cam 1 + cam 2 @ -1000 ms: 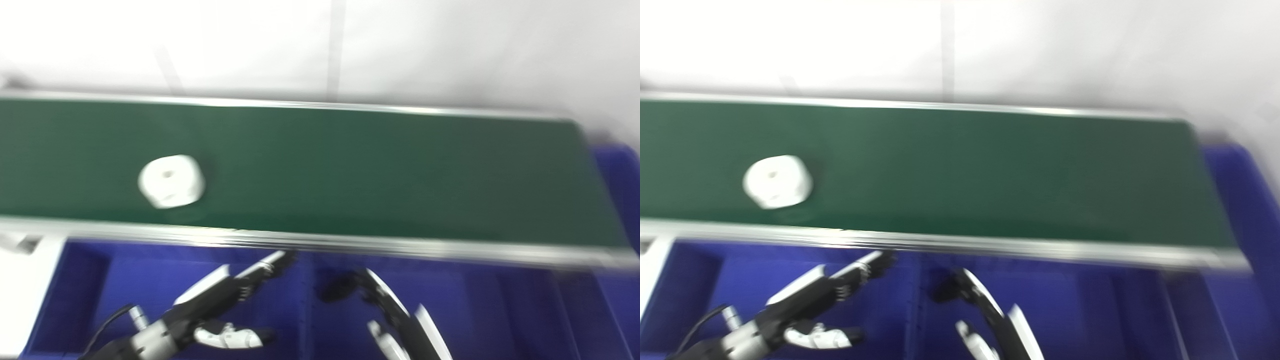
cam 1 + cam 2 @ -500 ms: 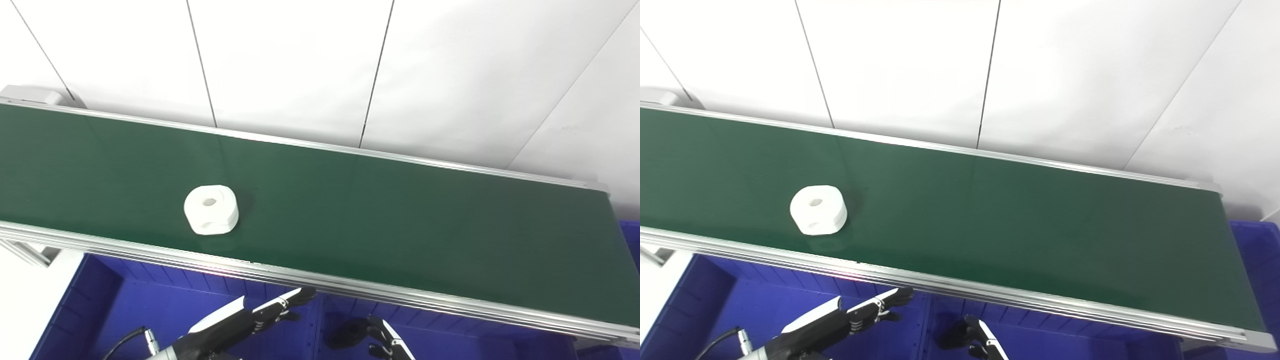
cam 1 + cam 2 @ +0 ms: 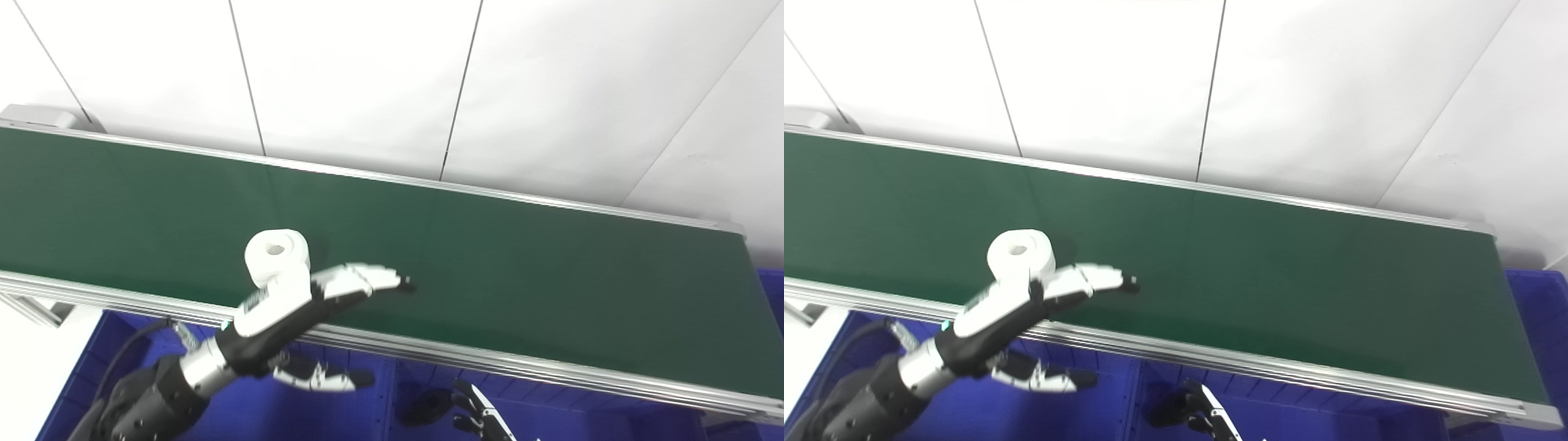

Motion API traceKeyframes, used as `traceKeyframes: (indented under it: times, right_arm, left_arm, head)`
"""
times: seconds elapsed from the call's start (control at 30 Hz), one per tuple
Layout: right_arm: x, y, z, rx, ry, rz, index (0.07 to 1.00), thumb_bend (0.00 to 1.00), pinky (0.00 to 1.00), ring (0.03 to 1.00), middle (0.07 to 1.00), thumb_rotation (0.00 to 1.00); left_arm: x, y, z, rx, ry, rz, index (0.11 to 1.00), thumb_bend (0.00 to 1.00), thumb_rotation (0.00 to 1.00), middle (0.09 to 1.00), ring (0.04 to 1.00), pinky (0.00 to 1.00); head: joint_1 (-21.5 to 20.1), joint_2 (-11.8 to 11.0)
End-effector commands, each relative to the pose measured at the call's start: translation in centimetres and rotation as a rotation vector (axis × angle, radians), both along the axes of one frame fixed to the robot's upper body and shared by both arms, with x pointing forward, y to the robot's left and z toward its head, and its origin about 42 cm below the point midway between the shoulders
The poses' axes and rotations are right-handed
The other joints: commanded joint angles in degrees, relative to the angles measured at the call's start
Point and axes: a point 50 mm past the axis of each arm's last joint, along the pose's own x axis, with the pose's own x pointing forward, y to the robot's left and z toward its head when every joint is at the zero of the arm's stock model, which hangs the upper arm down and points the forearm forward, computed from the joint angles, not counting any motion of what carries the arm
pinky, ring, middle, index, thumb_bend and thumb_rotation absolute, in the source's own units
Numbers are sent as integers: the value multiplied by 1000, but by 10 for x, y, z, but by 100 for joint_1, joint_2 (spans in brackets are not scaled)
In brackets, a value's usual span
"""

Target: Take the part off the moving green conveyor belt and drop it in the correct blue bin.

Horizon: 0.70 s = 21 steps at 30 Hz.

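Observation:
A white round part [image 3: 277, 256] with a hole in its top lies on the green conveyor belt [image 3: 490, 269], near the belt's front rail at left of centre. My left hand [image 3: 306, 303] is open, fingers stretched flat over the belt's front edge just right of and in front of the part, thumb hanging below the rail. It hides the part's lower edge. My right hand [image 3: 474, 416] shows only as dark fingertips at the bottom edge, low over the blue bin [image 3: 380, 416]; its state is unclear.
Blue bins run below the belt's front rail [image 3: 1274, 370], with a divider [image 3: 1130, 398] between compartments. Another blue bin [image 3: 1540, 306] sits past the belt's right end. A white panelled wall rises behind the belt.
My left hand has risen from over the bin to the belt's front edge, next to the part. The part has drifted slightly right. The camera steadied after the earliest blurred frames.

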Motion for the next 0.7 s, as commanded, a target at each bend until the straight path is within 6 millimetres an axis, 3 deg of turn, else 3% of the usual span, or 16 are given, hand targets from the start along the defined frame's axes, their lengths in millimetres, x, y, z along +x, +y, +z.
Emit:
traceKeyframes:
  times: [0.0,0.23,0.4,0.43,0.53,0.67]
  right_arm:
    - [4,1,5,26,-37,-3,926,364,823,910,948,953]
    - [13,1,3,22,-48,9,926,383,826,909,948,970]
    - [16,2,0,34,-48,7,919,374,833,908,942,955]
    - [16,2,0,36,-48,6,919,373,833,908,942,952]
    - [15,2,-1,37,-50,2,917,375,831,907,940,945]
    - [14,2,-1,33,-53,-4,912,375,826,904,937,946]
  left_arm:
    - [7,4,19,8,-115,4,880,660,148,896,886,874]
    - [38,1,33,26,-227,61,853,770,159,872,865,867]
    - [76,2,27,123,-240,119,795,860,199,904,896,872]
    - [83,3,25,144,-231,129,817,923,227,919,903,852]
    - [100,6,21,195,-198,134,831,988,230,912,872,785]
    - [119,10,15,273,-149,152,821,1000,240,904,843,754]
  head:
    - [-13,-13]
    - [-19,-74]
    - [-93,-88]
    - [-96,-93]
    - [-118,-97]
    - [-146,-88]
